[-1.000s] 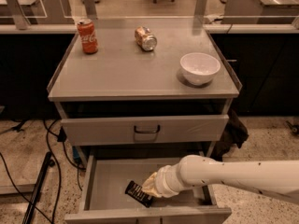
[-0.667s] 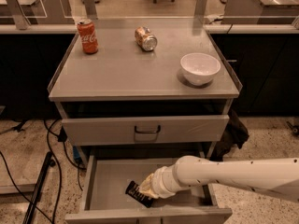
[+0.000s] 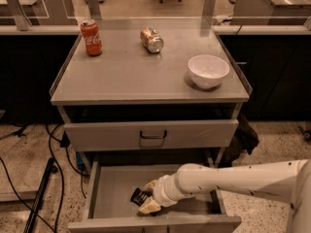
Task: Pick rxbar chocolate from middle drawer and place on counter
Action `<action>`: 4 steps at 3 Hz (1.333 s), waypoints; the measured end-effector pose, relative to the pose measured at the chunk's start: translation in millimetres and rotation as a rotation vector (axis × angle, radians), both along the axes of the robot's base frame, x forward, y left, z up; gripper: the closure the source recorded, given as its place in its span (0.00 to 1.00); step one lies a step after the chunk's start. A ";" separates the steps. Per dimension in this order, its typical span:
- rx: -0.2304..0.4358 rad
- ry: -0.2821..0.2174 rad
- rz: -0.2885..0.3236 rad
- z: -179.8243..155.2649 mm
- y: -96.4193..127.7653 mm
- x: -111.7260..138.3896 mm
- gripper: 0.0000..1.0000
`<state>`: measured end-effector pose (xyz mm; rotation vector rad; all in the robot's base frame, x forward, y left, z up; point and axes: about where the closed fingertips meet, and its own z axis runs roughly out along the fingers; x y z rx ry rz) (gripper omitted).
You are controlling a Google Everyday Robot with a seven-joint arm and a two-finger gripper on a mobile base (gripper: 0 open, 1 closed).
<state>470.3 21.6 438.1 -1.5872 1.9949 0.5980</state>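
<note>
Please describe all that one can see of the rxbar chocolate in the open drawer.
The rxbar chocolate is a small flat bar in a dark wrapper with pale lettering. It sits slanted in the open middle drawer, near its front wall. One end is hidden between the fingers of the gripper, which is part open. Whether it touches the drawer floor cannot be told.
</note>
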 end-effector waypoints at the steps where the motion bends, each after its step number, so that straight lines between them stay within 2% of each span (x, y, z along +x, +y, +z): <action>1: 0.001 0.008 -0.005 -13.5 4.3 1.5 0.47; 3: -0.007 0.014 -0.019 -35.2 8.2 3.1 0.39; 4: -0.012 0.013 -0.030 -45.4 7.7 3.5 0.39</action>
